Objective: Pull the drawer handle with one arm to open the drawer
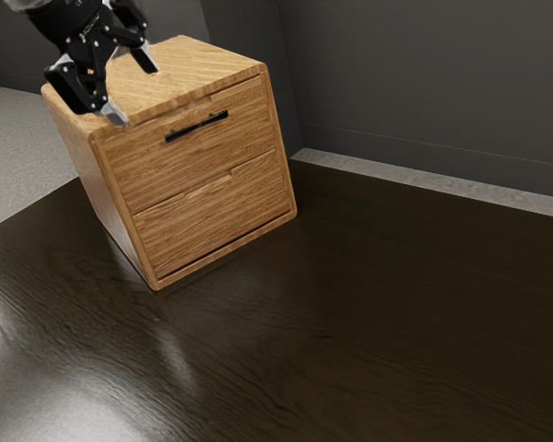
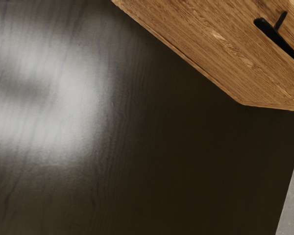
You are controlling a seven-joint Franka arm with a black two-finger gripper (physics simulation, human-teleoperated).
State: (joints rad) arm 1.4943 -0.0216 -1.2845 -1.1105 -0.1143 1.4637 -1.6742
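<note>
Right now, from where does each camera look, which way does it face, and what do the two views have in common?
Exterior view: sits high at the arm's side and looks down across the dark wooden surface at the wooden cabinet; the jaws stand open at the upper left, over the cabinet's top corner, holding nothing.
Wrist view: rides on the arm's hand and looks down past the cabinet's front onto the surface.
Shared: the cabinet's front, the black drawer handle and the dark surface.
</note>
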